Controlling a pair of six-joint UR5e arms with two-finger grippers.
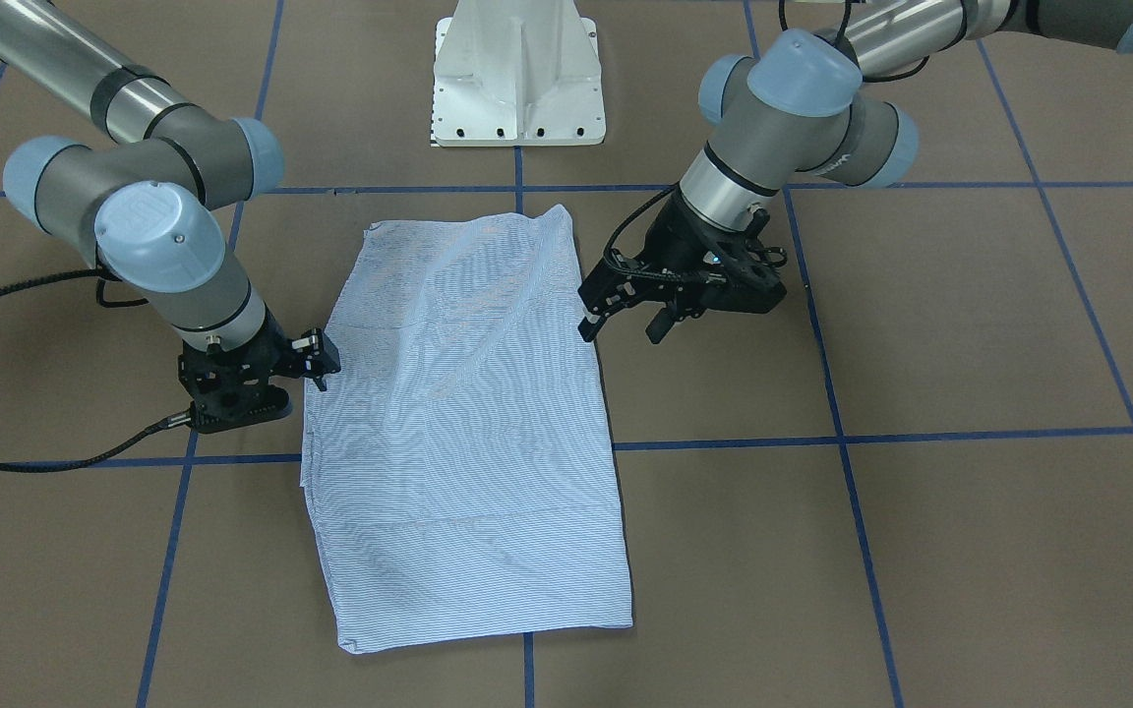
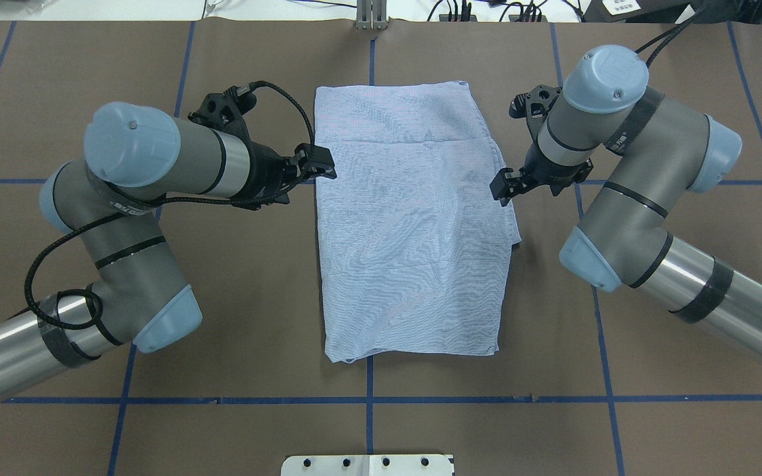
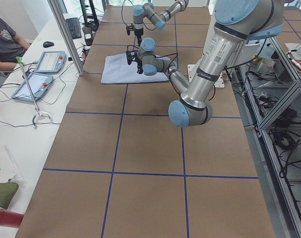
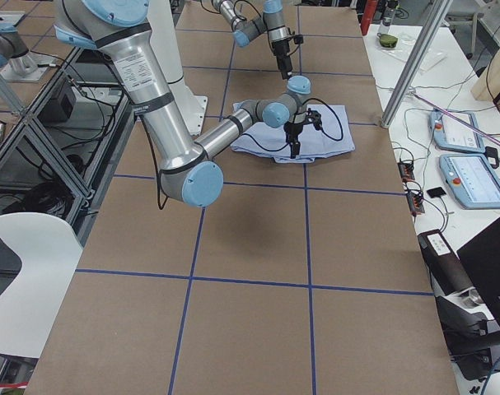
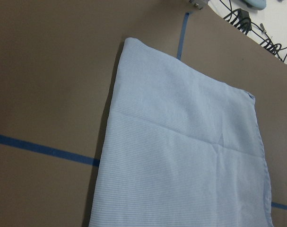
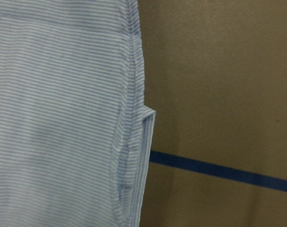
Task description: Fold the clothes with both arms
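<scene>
The clothes are one light blue-and-white striped shirt (image 1: 468,423) (image 2: 414,225), folded into a flat rectangle in the middle of the brown table. My left gripper (image 1: 622,327) (image 2: 318,165) hovers at one long edge, open with nothing between its fingers. At the opposite long edge my right gripper (image 1: 323,362) (image 2: 503,188) sits low and looks open, holding nothing. The left wrist view shows the shirt's (image 5: 181,151) far corner and a fold crease. The right wrist view shows its (image 6: 63,118) layered side hem; no fingers show in either wrist view.
The white pedestal base (image 1: 517,79) (image 2: 368,465) stands at the robot's side of the table. Blue tape lines (image 2: 368,400) grid the brown surface. A side bench holds tablets (image 3: 41,69) beside a seated person (image 3: 4,39). Cables (image 2: 473,10) run along the far edge.
</scene>
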